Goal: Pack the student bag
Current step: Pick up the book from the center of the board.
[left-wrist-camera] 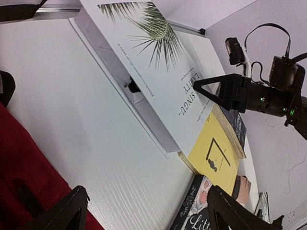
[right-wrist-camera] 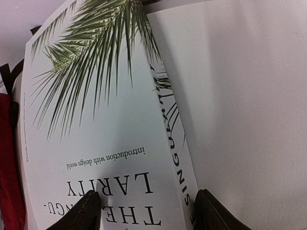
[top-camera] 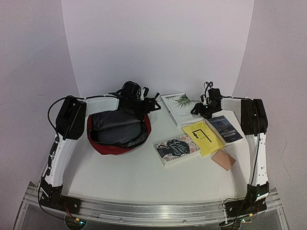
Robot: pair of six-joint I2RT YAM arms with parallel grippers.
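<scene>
The student bag (top-camera: 117, 130) is dark red and lies open at the left, its dark lining showing. My left gripper (top-camera: 151, 104) is open and empty just past the bag's right rim, next to the white palm-leaf book (top-camera: 180, 107). In the left wrist view my open gripper (left-wrist-camera: 148, 215) hovers over bare table between the bag (left-wrist-camera: 29, 182) and the white book (left-wrist-camera: 144, 62). My right gripper (top-camera: 197, 111) is open at that book's right edge. In the right wrist view its fingers (right-wrist-camera: 81, 213) straddle the book's spine edge (right-wrist-camera: 96, 120) and hold nothing.
A yellow book (top-camera: 204, 136), a dark blue book (top-camera: 225, 128) and a dark floral book (top-camera: 176, 148) lie right of centre. A tan block (top-camera: 223, 159) lies near the right arm. My black left arm reaches across behind the bag (top-camera: 132, 90).
</scene>
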